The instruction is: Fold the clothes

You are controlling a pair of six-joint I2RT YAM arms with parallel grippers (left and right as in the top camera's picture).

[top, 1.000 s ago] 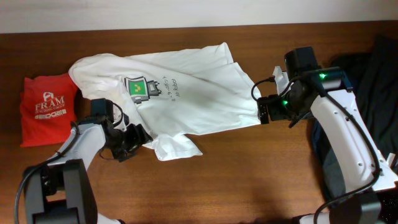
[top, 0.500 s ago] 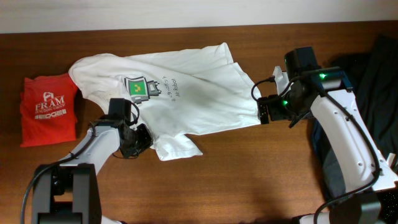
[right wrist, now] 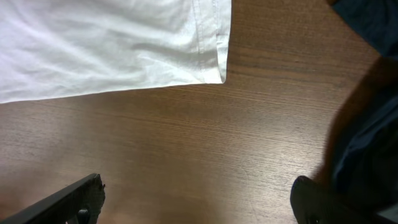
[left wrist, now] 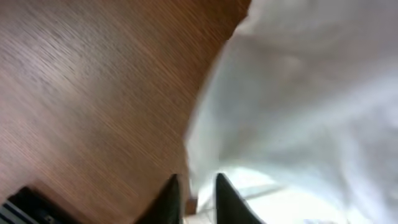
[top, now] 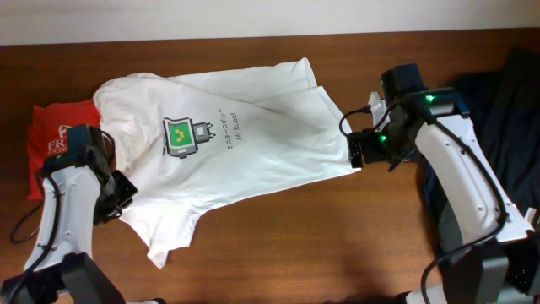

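Closest in, the blurred left wrist camera shows the left tool [left wrist: 198, 186] narrow. Its two dark fingers [left wrist: 227, 196] are nearly together and opening over the edge of the white T-shirt [left wrist: 298, 93], with bare worktop [left wrist: 81, 81] alongside.

The right wrist camera shows what the overhead view cannot. The right tool [right wrist: 196, 186] stands wide over bare wood, holding nothing. The shirt's hemmed corner lies just beyond it, apart from both fingers, and dark clothes [right wrist: 367, 143] fill the right edge.

From above, the white T-shirt lies spread chest up across the middle of the worktop, with one lower flap reaching toward the near edge. The left tool is at its left side and the right tool at its right corner. Only this view shows its green graphic [top: 179, 135] and grey lettering [top: 226, 131].

A red T-shirt [top: 51, 139] lies at the left, touching the white one and partly hidden by the left arm [top: 72, 169]. The dark clothes are piled at the far right.
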